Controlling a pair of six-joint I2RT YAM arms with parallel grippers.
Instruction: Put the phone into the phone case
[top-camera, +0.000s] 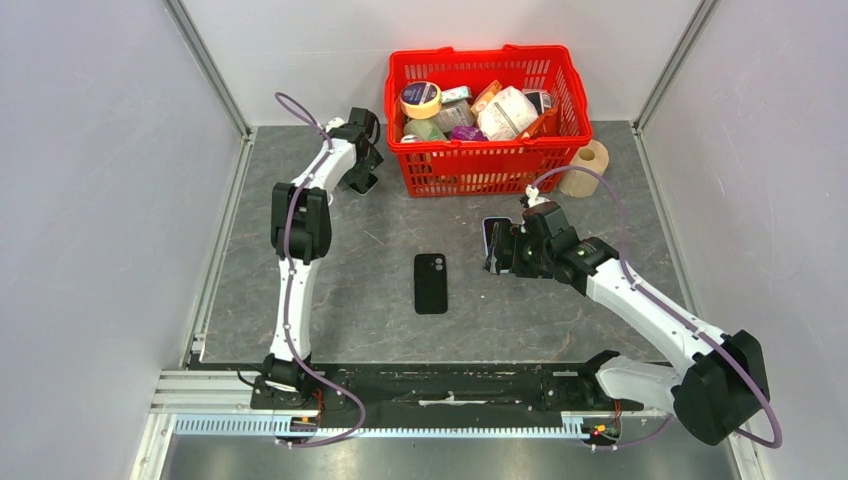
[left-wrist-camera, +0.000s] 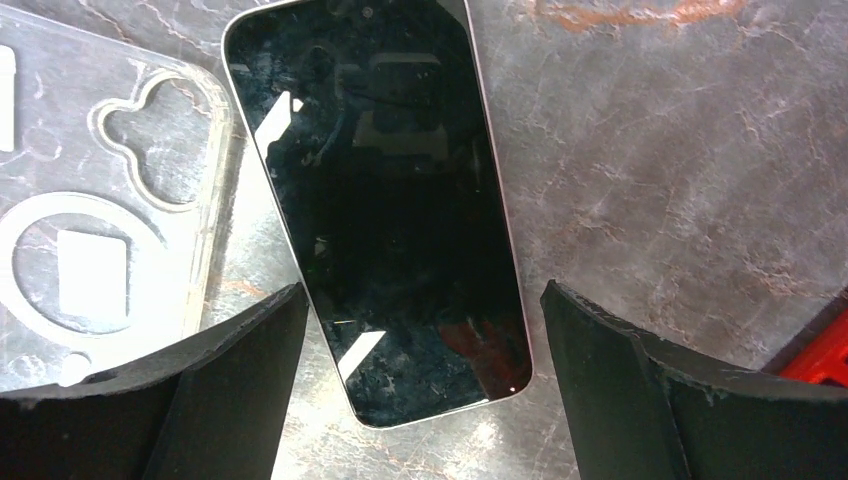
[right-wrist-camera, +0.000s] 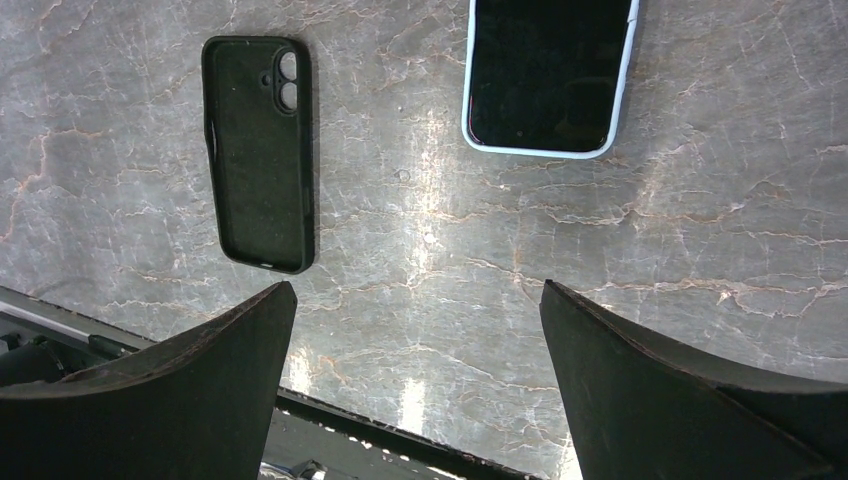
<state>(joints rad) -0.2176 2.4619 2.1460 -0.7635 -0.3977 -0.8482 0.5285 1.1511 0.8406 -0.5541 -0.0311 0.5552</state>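
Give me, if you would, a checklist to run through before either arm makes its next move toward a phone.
1. Right gripper open and empty: ok.
2. Left gripper open and empty: ok.
3. Phone ahead of the right gripper lies flat, screen up, with nothing on it: ok.
4. Black case lies apart from that phone, with free space around it: ok.
5. Black case has its open side up: cannot tell.
6. Pair to be joined is settled: cannot tell. A second phone lies beside a clear case under the left gripper.
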